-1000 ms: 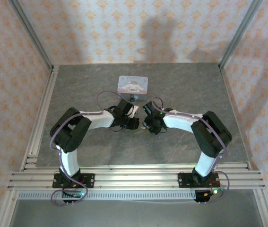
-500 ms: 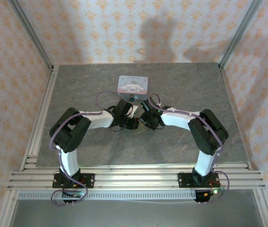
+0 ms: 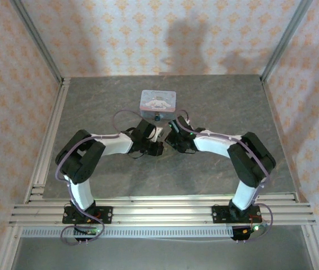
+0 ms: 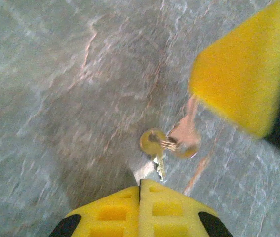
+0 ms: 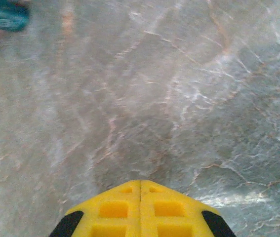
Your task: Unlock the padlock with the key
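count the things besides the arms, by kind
tin: 1
padlock: 1
key: 1 clear; the blurred shape beside it may be another
total: 3

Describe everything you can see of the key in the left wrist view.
The key is small, brassy-gold metal, with a round head and a short toothed blade. A small ring through its head links it to a second key, pinkish and blurred. Its blade points toward the tip of the shut left gripper, ending right beside it; whether the fingers pinch it is unclear. The grey marbled table lies behind it.
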